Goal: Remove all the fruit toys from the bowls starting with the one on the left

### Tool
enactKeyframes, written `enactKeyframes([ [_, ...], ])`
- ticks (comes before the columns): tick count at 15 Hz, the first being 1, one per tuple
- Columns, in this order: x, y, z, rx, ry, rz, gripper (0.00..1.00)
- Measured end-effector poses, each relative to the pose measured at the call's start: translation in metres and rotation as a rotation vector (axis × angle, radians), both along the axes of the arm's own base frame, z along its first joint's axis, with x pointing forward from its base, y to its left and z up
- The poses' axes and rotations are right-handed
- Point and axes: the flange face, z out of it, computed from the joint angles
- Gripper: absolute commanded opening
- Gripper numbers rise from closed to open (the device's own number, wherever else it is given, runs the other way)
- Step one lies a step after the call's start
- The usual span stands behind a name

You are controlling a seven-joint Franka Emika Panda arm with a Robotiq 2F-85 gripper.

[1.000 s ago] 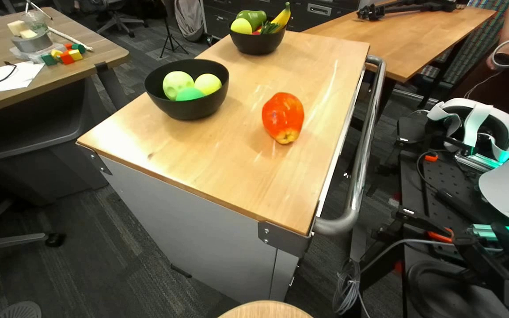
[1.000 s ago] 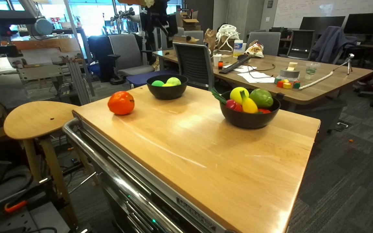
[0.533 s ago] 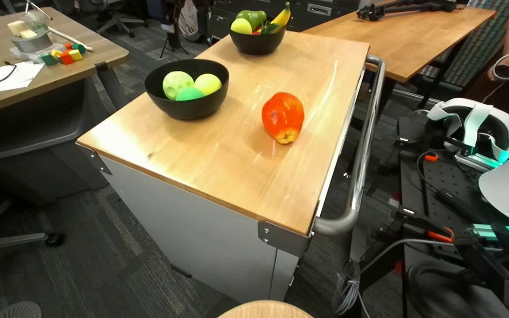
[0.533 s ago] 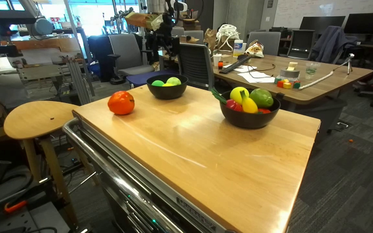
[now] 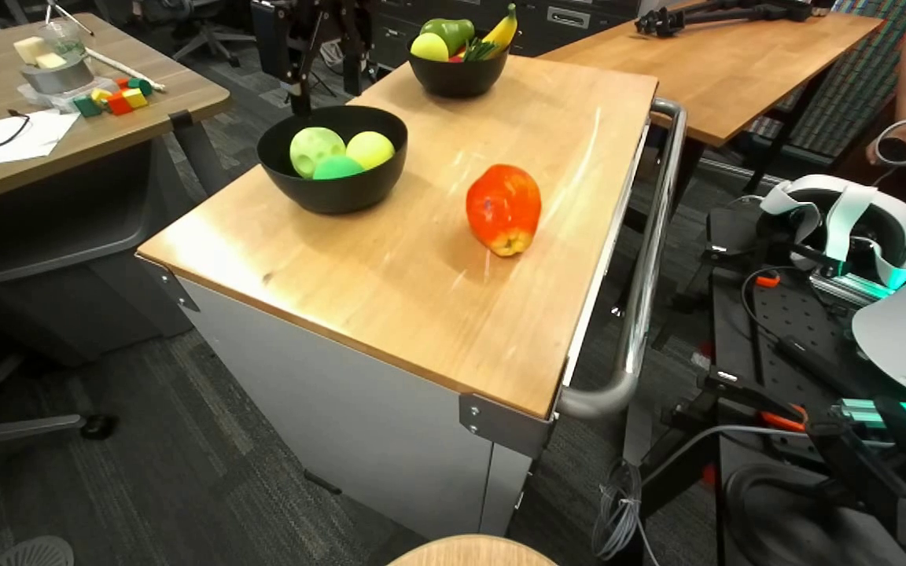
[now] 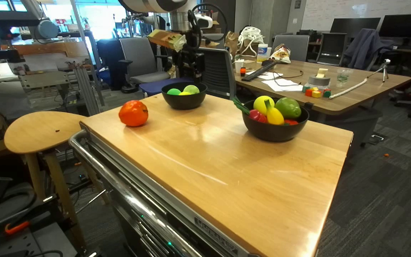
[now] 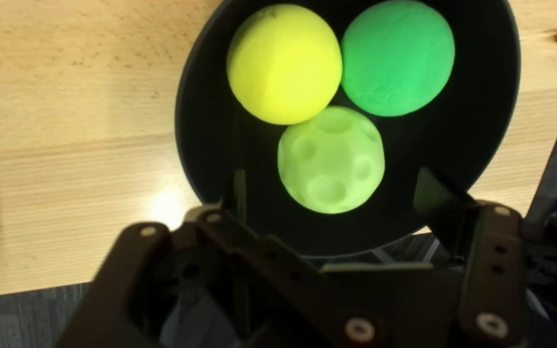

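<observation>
The end effector (image 7: 331, 191), jaws spread and released, hangs above a black bowl (image 5: 335, 196) holding a yellow ball (image 7: 285, 65), an emerald ball (image 7: 398, 58) and a dimpled ball (image 7: 331, 162). The red-orange toy (image 5: 504, 207) sits on the bench (image 5: 398, 306); the second bowl (image 6: 275, 133) carries a banana (image 6: 274, 115) and a green fruit (image 6: 288, 108) among others.

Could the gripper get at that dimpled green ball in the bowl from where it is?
Probably yes: in the wrist view the gripper stands open, its jaws either side of the dimpled green ball, nothing covering it. The yellow ball seems to touch it, but away from both jaws.
</observation>
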Motion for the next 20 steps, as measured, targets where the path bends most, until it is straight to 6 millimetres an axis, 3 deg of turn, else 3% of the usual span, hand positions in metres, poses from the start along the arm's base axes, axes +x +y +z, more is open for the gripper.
enactKeyframes([
  [5, 0.008, 0.003, -0.024, 0.005, -0.01, -0.022, 0.78],
  [8, 0.01, 0.0, -0.035, 0.0, -0.011, -0.025, 0.68],
  [9, 0.011, -0.001, -0.037, -0.003, -0.015, -0.024, 0.53],
  [10, 0.011, -0.001, -0.04, -0.009, -0.019, -0.021, 0.55],
  [12, 0.012, -0.005, -0.046, -0.025, -0.02, -0.016, 0.34],
  [14, 0.013, -0.007, -0.046, -0.033, -0.031, -0.013, 0.31],
  [17, 0.014, -0.008, -0.046, -0.04, -0.043, -0.011, 0.15],
  [20, 0.014, -0.007, -0.045, -0.041, -0.051, -0.006, 0.08],
])
